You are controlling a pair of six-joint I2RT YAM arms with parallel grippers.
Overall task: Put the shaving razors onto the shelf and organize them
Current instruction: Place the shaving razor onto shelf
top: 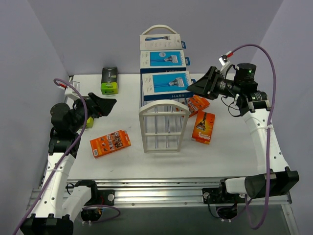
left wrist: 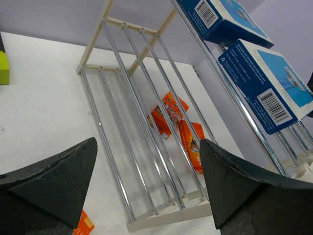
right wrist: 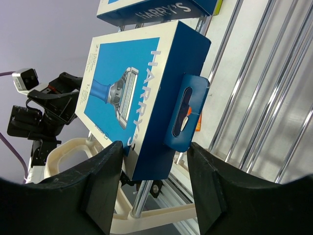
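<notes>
The cream-white shelf [top: 164,122] stands mid-table, its chrome bars [left wrist: 142,112] filling the left wrist view. Three blue-and-white HARRY'S razor boxes lie on its tiers [top: 166,81] [top: 163,58] [top: 160,40]. My right gripper [top: 193,87] is at the right end of the lowest one [right wrist: 127,93]. Its jaws stand open on either side of that end [right wrist: 154,181], with a small gap each side. My left gripper [top: 111,104] hovers open and empty left of the shelf [left wrist: 146,186]. Orange razor boxes lie on the table at left [top: 110,143] and right [top: 204,126] [top: 197,104].
A black-and-lime razor box [top: 109,81] stands at the back left of the table. The two orange boxes on the right show through the shelf bars [left wrist: 168,115] [left wrist: 195,147]. Purple walls close in on both sides and behind.
</notes>
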